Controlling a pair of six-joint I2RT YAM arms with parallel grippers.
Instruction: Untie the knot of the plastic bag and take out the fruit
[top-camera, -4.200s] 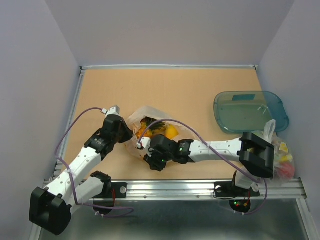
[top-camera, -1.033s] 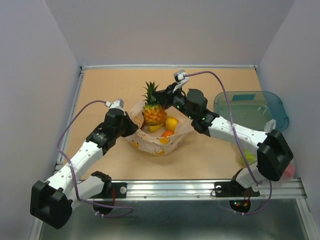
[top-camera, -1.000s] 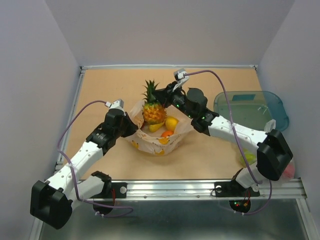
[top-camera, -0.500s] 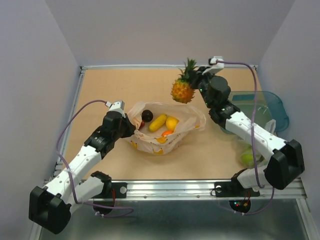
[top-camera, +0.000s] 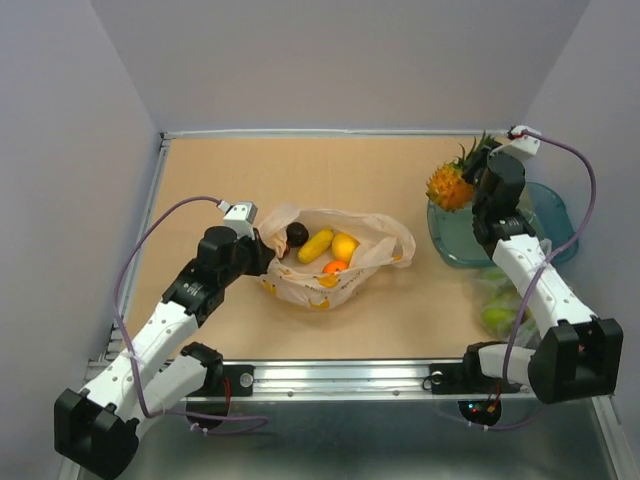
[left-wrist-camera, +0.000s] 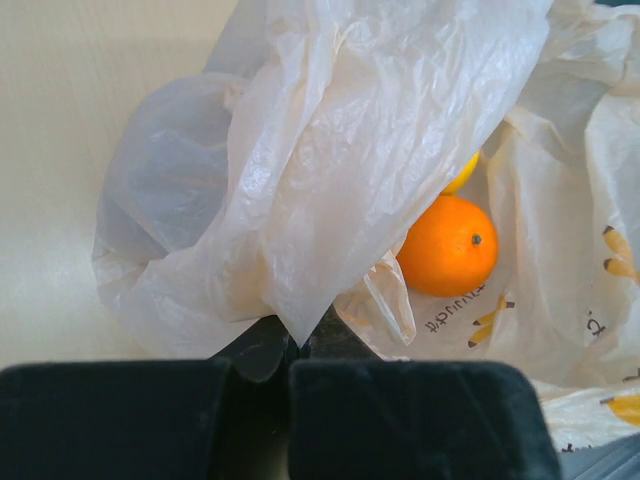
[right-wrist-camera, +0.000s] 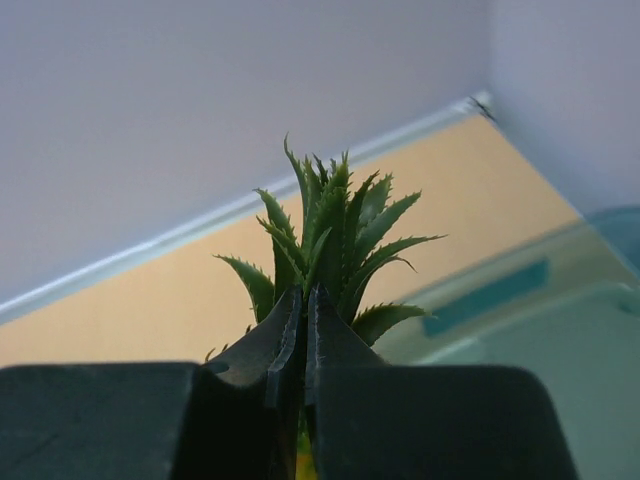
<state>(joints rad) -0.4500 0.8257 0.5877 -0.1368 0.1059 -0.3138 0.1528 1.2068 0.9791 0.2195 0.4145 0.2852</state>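
Right arm extends to the upper right, right claw (right-wrist-camera: 304, 318) clamped on the pineapple (top-camera: 449, 187) by its crown; left claw (left-wrist-camera: 296, 345) pinches the plastic bag (top-camera: 377, 233).

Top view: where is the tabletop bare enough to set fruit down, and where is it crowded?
Bare: the far strip between the back wall and the plastic bag; the gap between the bag and the teal tray; the near strip before the bag. Crowded: the right side, with tray, clear bag and right claw holding the pineapple.
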